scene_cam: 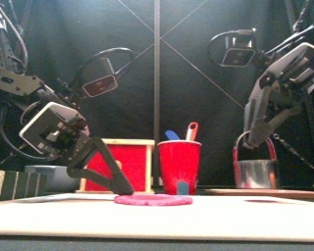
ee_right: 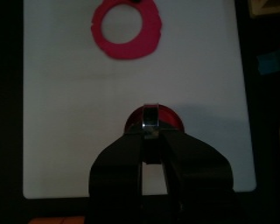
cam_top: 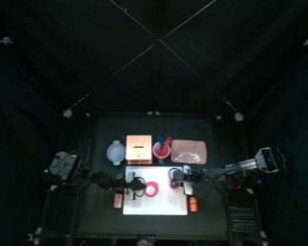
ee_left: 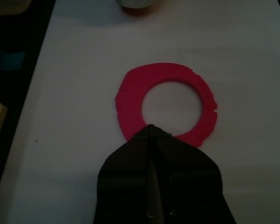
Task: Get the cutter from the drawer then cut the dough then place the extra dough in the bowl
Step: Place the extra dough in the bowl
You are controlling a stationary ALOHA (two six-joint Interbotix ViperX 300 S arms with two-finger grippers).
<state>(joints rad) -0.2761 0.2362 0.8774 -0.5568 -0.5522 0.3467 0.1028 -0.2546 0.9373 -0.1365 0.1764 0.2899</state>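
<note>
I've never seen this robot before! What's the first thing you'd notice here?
The bright pink dough ring lying on the white cutting board, front and centre, catches the eye first. The left gripper sits at its edge with jaws shut, and the right gripper holds the metal cutter just right of it.

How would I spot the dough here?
On the black table, toward its front, lies a white cutting board. The pink-red dough ring lies flat on it, at the left claw's tip. It is the only flat thing with a hole; the red cup and wooden box stand behind the board, and the right claw holds the metal cutter.
</note>
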